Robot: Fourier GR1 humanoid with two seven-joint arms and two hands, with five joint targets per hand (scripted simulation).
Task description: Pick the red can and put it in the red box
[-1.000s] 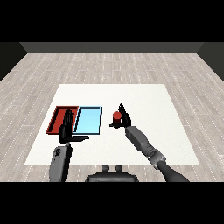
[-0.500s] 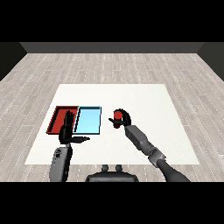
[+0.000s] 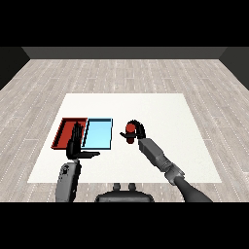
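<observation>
Your right hand (image 3: pixel 138 130) has closed round the red can (image 3: pixel 130 132) near the table's (image 3: pixel 160 112) middle since earlier, so lift straight before crossing the blue tray (image 3: pixel 97 134) to the red tray (image 3: pixel 64 132); left hand (image 3: pixel 76 145) stays relaxed.

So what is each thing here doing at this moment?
red can: upright, held by the right hand
right hand: curled round the can
left hand: open, holding nothing
red tray: nothing in it
light blue tray: nothing in it
</observation>
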